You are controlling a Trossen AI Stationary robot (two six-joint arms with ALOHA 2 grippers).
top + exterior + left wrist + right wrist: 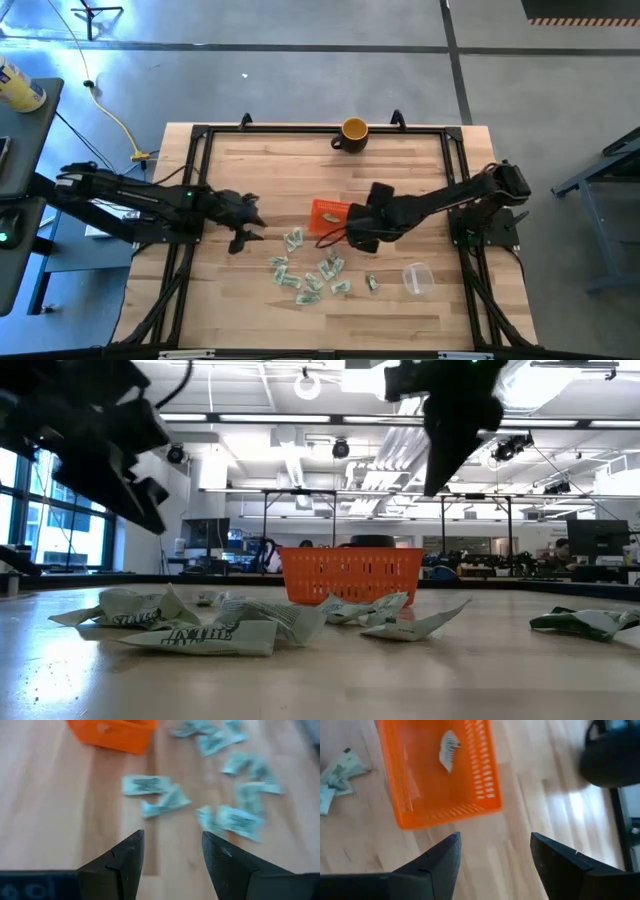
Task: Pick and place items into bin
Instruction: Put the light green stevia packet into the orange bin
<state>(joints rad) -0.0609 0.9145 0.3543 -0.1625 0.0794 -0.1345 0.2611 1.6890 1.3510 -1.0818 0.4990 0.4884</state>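
Note:
The orange perforated bin [326, 212] stands on the table's middle, also seen in the low view [350, 574]. One white wrapped piece [449, 749] lies on its floor. Several pale green and white items [310, 270] lie scattered on the wood nearer than the bin, also seen in the left wrist view [227, 817] and the low view [200, 628]. My right gripper [495, 845] hovers open and empty just right of the bin [437, 770]. My left gripper [172, 845] hangs open and empty left of the items [252, 228].
A black mug with a yellow inside [354, 132] stands at the far edge. A clear plastic cup [417, 278] lies right of the scattered items. A black frame [200, 130] borders the table. Bare wood lies between my left gripper and the bin.

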